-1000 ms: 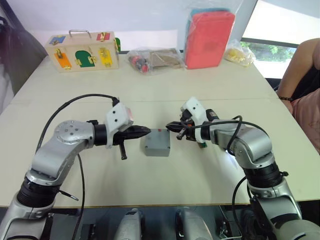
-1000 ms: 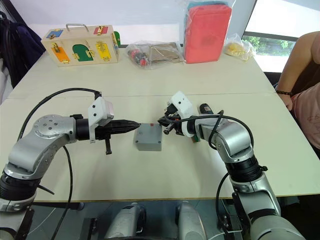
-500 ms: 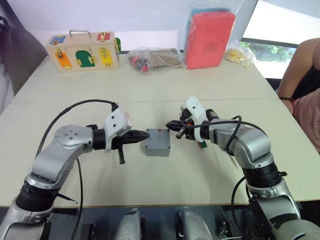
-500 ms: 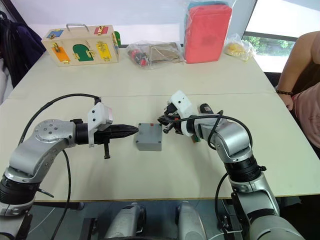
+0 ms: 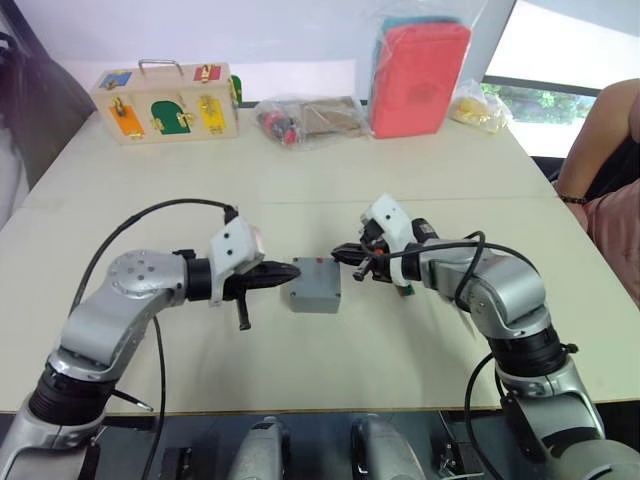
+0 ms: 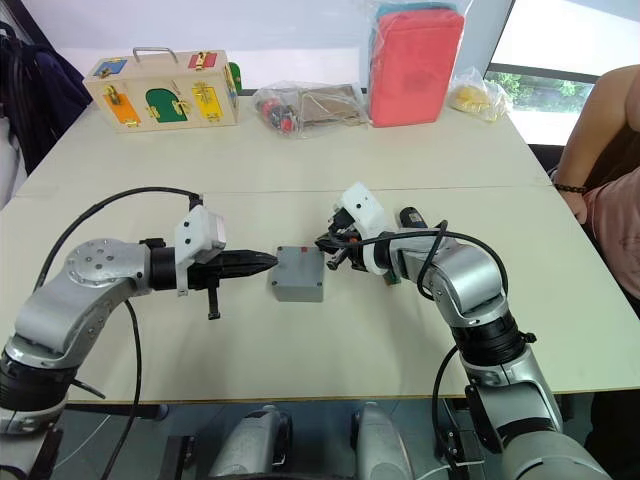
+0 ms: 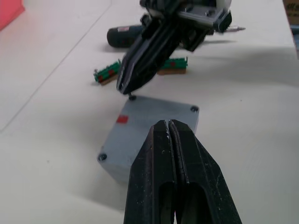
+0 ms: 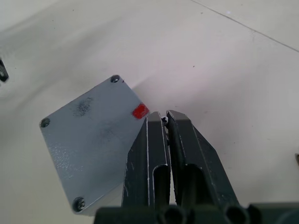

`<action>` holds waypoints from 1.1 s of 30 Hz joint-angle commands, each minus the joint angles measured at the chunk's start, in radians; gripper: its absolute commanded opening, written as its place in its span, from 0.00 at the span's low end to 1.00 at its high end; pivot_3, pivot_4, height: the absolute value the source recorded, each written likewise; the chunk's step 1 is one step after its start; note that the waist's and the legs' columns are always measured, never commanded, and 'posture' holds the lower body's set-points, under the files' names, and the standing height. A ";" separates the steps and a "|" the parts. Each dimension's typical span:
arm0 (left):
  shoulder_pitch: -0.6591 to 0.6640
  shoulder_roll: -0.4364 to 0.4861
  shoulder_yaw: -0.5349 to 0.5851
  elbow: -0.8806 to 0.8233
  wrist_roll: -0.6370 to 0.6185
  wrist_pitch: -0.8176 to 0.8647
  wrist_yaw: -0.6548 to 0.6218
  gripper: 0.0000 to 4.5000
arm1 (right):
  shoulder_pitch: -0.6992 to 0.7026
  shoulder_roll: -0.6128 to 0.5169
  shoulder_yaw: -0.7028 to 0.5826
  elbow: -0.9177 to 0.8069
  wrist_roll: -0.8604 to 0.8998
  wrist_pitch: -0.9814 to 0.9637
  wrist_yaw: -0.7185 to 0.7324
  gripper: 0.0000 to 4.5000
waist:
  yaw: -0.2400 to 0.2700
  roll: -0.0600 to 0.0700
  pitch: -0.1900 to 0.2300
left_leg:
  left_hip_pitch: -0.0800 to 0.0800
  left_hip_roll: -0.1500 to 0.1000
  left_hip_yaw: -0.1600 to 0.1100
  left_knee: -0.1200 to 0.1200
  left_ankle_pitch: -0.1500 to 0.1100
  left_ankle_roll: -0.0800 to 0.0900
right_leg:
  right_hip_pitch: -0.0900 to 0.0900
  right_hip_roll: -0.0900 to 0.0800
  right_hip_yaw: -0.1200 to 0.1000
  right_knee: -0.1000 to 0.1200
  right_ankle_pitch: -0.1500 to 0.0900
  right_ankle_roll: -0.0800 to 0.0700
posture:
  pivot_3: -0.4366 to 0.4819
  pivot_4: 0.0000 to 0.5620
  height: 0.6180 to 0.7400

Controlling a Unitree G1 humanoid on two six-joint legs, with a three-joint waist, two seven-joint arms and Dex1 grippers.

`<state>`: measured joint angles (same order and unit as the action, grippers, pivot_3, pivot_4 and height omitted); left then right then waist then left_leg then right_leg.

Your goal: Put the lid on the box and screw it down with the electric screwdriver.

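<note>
- Head cameras: the box (image 5: 315, 285) sits mid-table with the lid (image 6: 299, 267) already on it. The left gripper (image 5: 283, 272) noses in from nine o'clock, fingers pressed together, tip right at the box's edge. The right gripper (image 5: 345, 253) comes from about two o'clock, its tip over the box's far right corner. Along the table's far edge stand a wooden latch box (image 5: 166, 103) and a red case (image 5: 418, 76); a person's arm (image 5: 600, 130) shows at three o'clock.
- Left wrist camera: the left fingers (image 7: 161, 154) are closed flat together, hovering over the lid's near edge. Opposite, the right gripper (image 7: 127, 88) pinches a small screw (image 7: 132, 97) just above the lid's far corner. Beyond lie two green-brown connector pieces (image 7: 108, 74) and the electric screwdriver (image 7: 125, 35), flat on the table.
- Right wrist camera: the right fingers (image 8: 152, 149) are nearly together, something small nipped at the tips, beside the red mark (image 8: 140, 111) at the lid's corner. Screws show in three corners.
</note>
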<state>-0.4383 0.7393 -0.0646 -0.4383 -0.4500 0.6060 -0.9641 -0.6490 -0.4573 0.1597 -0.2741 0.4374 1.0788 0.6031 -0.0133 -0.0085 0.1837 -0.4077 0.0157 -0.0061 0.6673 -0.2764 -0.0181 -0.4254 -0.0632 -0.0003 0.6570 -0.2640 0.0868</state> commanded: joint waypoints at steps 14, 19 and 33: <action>-0.082 -0.001 0.001 -0.023 -0.030 0.072 0.019 0.00 | 0.008 0.008 -0.018 -0.059 0.021 0.005 -0.015 0.02 | 0.000 0.000 0.000 | 0.000 0.000 0.000 0.000 0.000 0.000 | 0.000 0.000 0.000 0.000 0.000 0.000 | 0.48 0.27 0.92; -0.065 0.003 0.007 -0.032 -0.032 0.073 0.018 0.00 | 0.004 0.016 -0.010 -0.043 0.010 -0.013 -0.018 0.02 | -0.001 0.000 0.000 | 0.000 0.000 0.000 0.000 0.000 0.000 | 0.000 0.000 0.000 0.000 0.000 0.000 | 0.48 0.27 0.92; -0.046 0.006 0.012 -0.023 -0.025 0.054 0.010 0.00 | 0.026 0.015 0.004 -0.004 -0.001 -0.039 -0.014 0.02 | 0.000 0.000 0.000 | 0.000 0.000 0.000 0.000 0.000 0.000 | 0.000 0.000 0.000 0.000 0.000 0.000 | 0.48 0.27 0.92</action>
<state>-0.4836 0.7364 -0.0668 -0.4396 -0.4693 0.6817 -0.9533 -0.6271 -0.4494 0.1667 -0.2692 0.4364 1.0627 0.5869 -0.0138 -0.0085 0.1838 -0.4077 0.0157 -0.0060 0.6673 -0.2763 -0.0181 -0.4254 -0.0631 -0.0003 0.6570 -0.2640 0.0868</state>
